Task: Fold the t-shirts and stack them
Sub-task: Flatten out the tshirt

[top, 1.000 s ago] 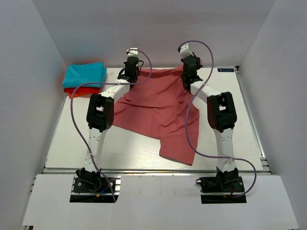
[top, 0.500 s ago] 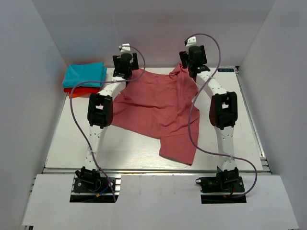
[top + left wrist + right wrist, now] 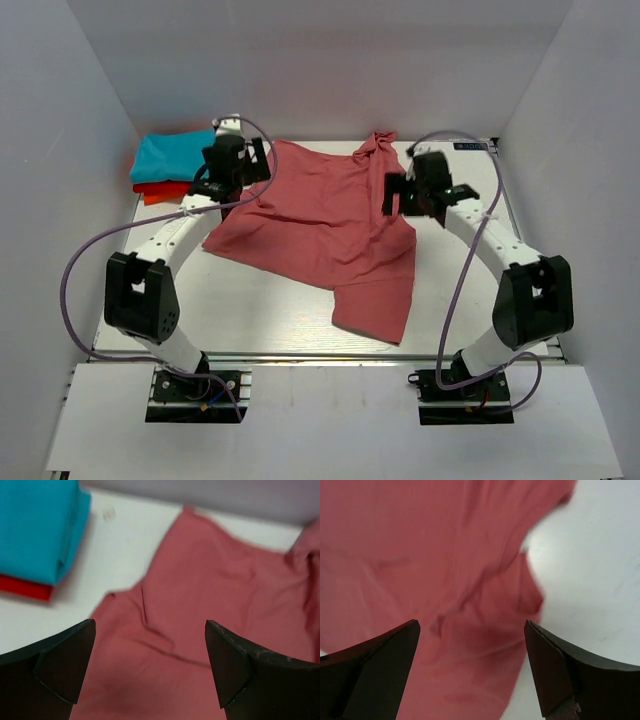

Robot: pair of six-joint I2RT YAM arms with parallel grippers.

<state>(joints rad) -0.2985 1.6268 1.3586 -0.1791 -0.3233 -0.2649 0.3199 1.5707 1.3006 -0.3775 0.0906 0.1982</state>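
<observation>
A large salmon-pink t-shirt lies crumpled and spread over the table's middle, with one bunched corner at the far edge. My left gripper hovers open over its far left part. In the left wrist view that gripper has only pink cloth below its wide jaws. My right gripper hangs open above the shirt's right edge. The right wrist view shows this gripper empty over the pink t-shirt. A folded turquoise t-shirt rests on a folded orange-red one at the far left.
White walls close in the table on three sides. The turquoise tee and the red one lie just left of my left gripper. Bare white table shows to the right of the pink cloth.
Both grippers have opened and let go of the pink shirt's far edge, which has settled on the table. Both arms pulled back from the far wall, the left one leftwards, the right one towards the near side.
</observation>
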